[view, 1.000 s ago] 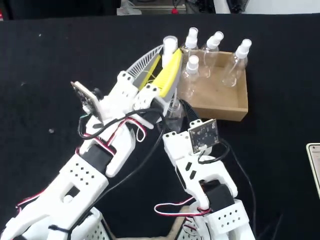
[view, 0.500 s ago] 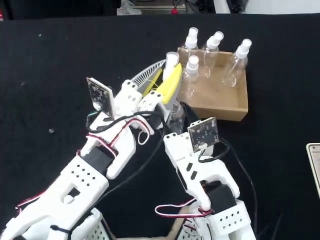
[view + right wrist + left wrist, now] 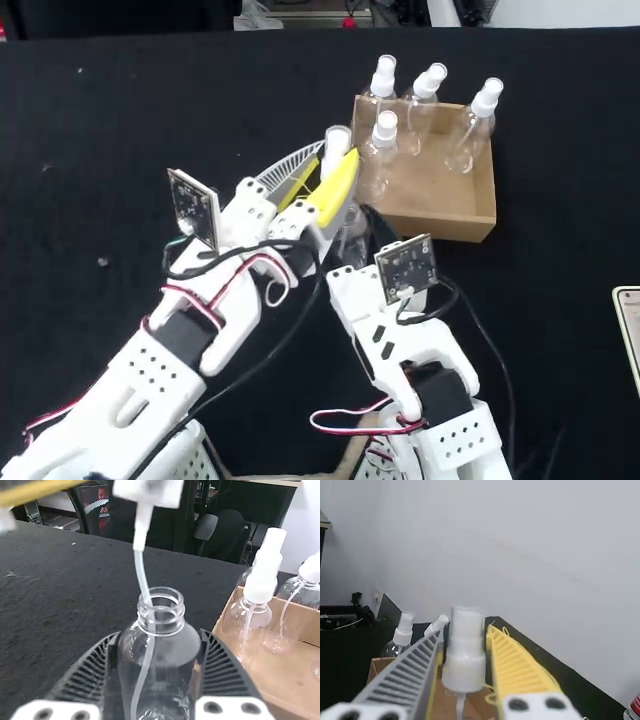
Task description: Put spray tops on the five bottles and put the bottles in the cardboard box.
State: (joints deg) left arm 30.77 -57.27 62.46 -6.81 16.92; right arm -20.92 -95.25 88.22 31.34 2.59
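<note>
Left jaws: opening around the spray top (image 3: 465, 652), one on each side of its collar, above the uncapped bottle (image 3: 161, 611).
Right jaws: clamped round the uncapped bottle's shoulder, holding it upright.
Spray top: its thin tube hangs into the bottle's neck; the cap sits clear above the rim.
Uncapped bottle: just outside the cardboard box (image 3: 432, 222), by the corner nearest the arms.
Capped bottles (image 3: 473, 125): four, upright inside the box, toward its far wall.
Surface (image 3: 120, 120): black, under the box.
</note>
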